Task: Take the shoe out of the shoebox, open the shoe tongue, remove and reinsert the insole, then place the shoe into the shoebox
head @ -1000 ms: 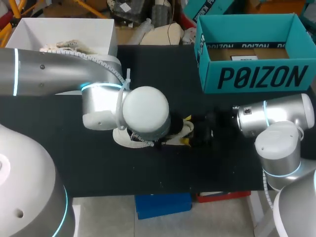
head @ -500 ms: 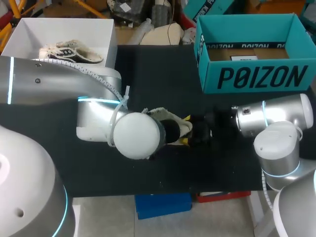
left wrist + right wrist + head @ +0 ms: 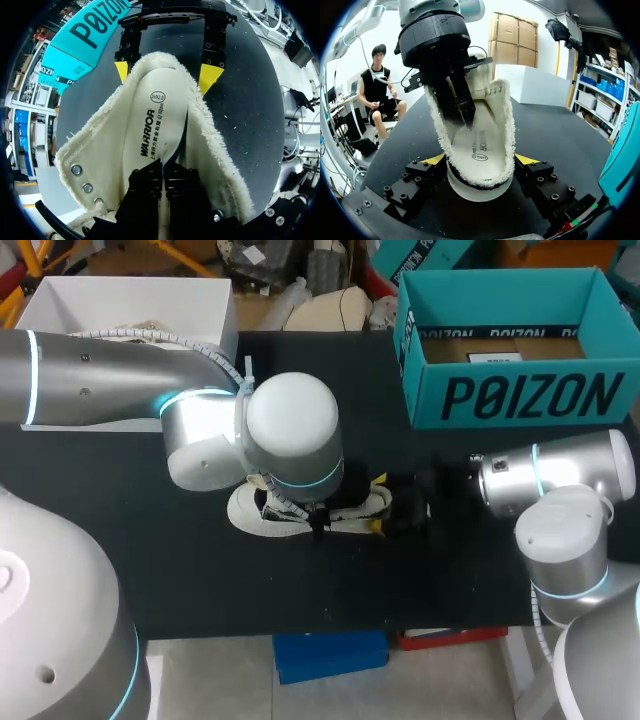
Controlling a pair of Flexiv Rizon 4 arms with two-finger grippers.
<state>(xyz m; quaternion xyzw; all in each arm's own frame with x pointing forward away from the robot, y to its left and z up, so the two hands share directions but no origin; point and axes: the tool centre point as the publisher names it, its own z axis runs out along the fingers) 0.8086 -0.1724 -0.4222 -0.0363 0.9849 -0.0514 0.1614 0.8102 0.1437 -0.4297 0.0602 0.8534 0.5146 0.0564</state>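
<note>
Black table (image 3: 350,380), front-middle: shoe (image 3: 250,515) is clamped at the heel by the right gripper (image 3: 480,159). Since half a second ago the left arm (image 3: 290,435) has stayed over it. The left gripper (image 3: 163,180) is pinched on the smooth insole (image 3: 150,120), so the insole step is judged underway. Fleecy cream lining, metal eyelets. Cardboard shoebox (image 3: 520,395) is parked at the far right corner.

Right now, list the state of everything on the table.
Shoe: out of the shoebox, spread open.
Insole: inside the shoe.
Shoebox: open, no shoe inside.
Left end effector: shut on the insole.
Right end effector: shut on the shoe.
</note>
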